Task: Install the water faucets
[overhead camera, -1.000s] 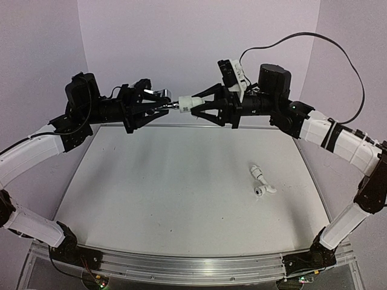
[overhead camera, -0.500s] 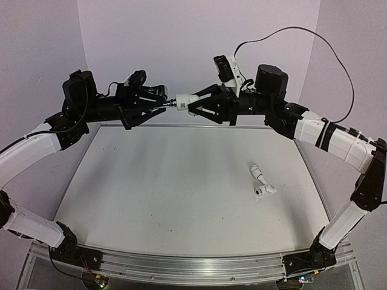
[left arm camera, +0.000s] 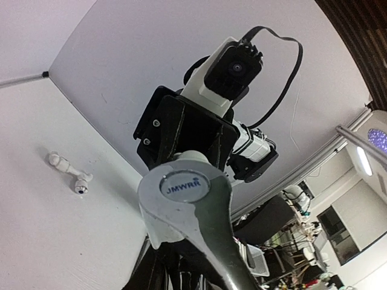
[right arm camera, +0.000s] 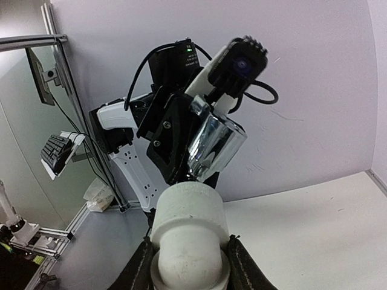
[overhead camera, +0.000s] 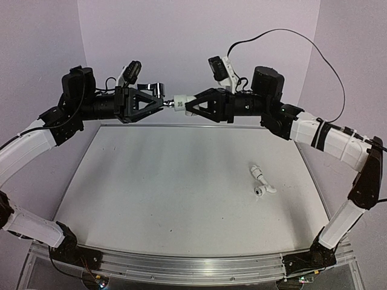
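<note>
White meets silver in mid-air: your right gripper [overhead camera: 188,104] clamps the pipe fitting [overhead camera: 179,102], your left gripper [overhead camera: 159,104] pinches the metal piece [overhead camera: 156,90], end to end above the table [overhead camera: 151,193]; a spare fitting [overhead camera: 262,181] lies below, rightward.

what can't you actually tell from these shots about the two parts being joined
- Joint between metal piece and white fitting: in the top view, too small to tell seated from merely touching.
- Left wrist view: the metal piece's round cap blocks that joint.
- Right wrist view: the white fitting's near end covers it.
- Spare fitting lying loose: too small in the top view for its details; outside the right wrist view.
</note>
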`<act>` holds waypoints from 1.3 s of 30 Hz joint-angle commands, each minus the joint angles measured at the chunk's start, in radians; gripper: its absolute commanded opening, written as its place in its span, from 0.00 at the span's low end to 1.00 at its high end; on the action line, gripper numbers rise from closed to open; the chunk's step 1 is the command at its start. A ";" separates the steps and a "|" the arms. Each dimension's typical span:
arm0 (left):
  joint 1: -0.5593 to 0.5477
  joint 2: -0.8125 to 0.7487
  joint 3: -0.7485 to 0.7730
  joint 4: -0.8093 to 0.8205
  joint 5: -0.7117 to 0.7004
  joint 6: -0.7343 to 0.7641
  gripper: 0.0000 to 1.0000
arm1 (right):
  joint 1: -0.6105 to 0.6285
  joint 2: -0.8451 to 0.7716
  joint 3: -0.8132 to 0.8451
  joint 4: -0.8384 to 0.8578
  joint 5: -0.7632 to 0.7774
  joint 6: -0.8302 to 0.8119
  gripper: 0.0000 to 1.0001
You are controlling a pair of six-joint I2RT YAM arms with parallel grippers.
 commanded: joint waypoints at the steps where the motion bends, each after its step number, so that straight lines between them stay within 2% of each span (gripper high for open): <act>1: -0.074 0.054 0.028 -0.088 -0.039 0.342 0.00 | 0.126 0.036 0.018 0.149 -0.021 0.138 0.00; 5: -0.091 0.037 0.003 -0.093 -0.062 0.584 0.00 | 0.128 0.043 0.012 0.197 -0.032 0.225 0.00; 12: -0.109 -0.003 -0.084 -0.102 -0.107 1.102 0.00 | 0.131 0.059 0.012 0.208 -0.047 0.313 0.00; 18: -0.114 -0.004 -0.089 -0.184 -0.185 1.531 0.00 | 0.131 0.075 0.024 0.213 -0.081 0.374 0.00; 20: -0.136 -0.018 -0.106 -0.188 -0.242 1.649 0.00 | 0.130 0.083 0.028 0.214 -0.096 0.397 0.00; 23: -0.182 -0.040 -0.142 -0.186 -0.402 1.905 0.00 | 0.131 0.097 0.036 0.219 -0.117 0.438 0.00; 27: -0.215 -0.023 -0.146 -0.182 -0.558 2.125 0.00 | 0.130 0.119 0.055 0.227 -0.135 0.512 0.00; 30: -0.244 -0.023 -0.162 -0.139 -0.665 2.227 0.00 | 0.130 0.138 0.085 0.233 -0.156 0.589 0.00; 33: -0.241 -0.022 -0.138 -0.137 -0.673 2.179 0.00 | 0.130 0.135 0.086 0.234 -0.151 0.637 0.00; 38: -0.239 -0.043 -0.189 -0.097 -0.641 2.111 0.00 | 0.128 0.107 0.053 0.235 -0.116 0.653 0.00; 39: -0.236 -0.050 -0.200 -0.086 -0.630 2.078 0.00 | 0.127 0.103 0.049 0.235 -0.111 0.654 0.03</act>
